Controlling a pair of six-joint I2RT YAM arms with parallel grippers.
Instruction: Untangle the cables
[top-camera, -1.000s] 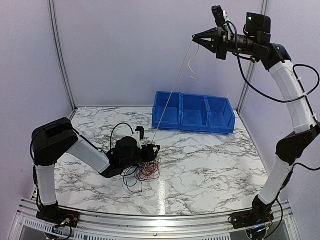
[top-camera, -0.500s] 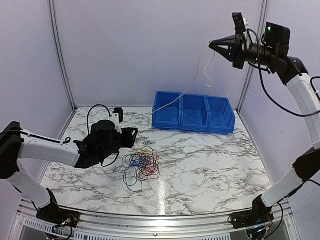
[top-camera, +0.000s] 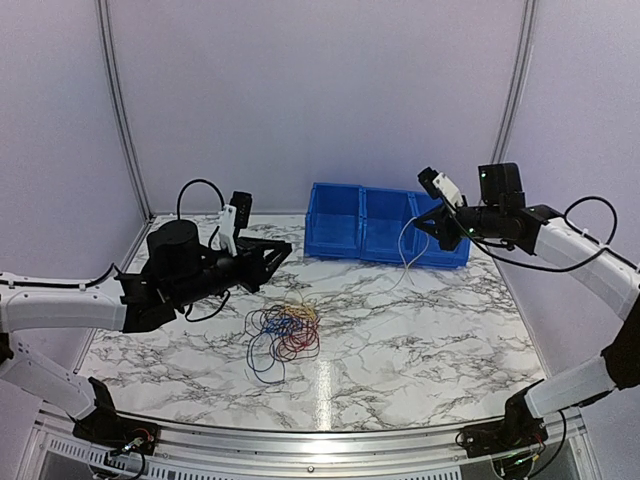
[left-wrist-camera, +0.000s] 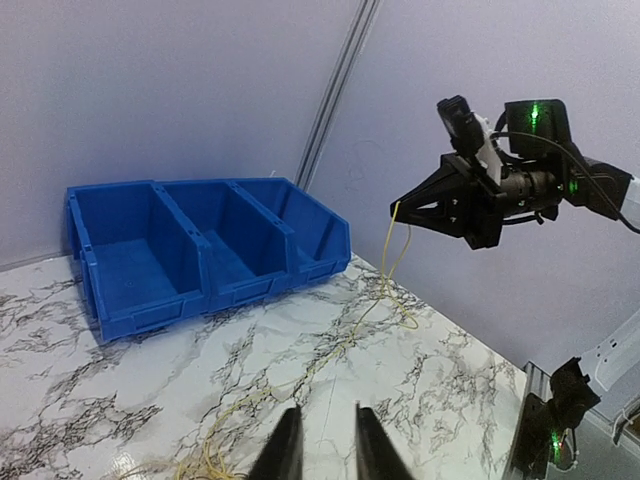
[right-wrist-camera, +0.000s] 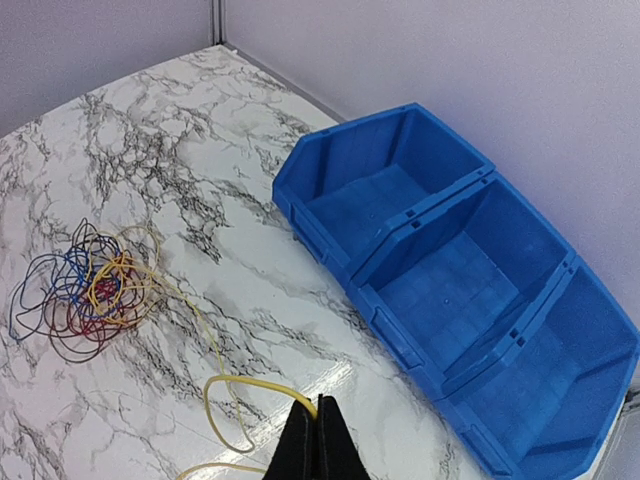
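The right claw (top-camera: 418, 222) is clenched on a yellow cable (top-camera: 403, 246) and held above the desk (top-camera: 430, 340), with the blue bin (top-camera: 345, 240) just beyond it. From the claw's tips the cable drops and loops on the desk beneath. It then trails off to the claw's left into the tangle (top-camera: 283, 332) of blue, red and dark cables. The left claw (top-camera: 278, 250) is released, its fingers apart around nothing. It hovers off the desk, and the tangle lies below it, a little nearer the arm bases.
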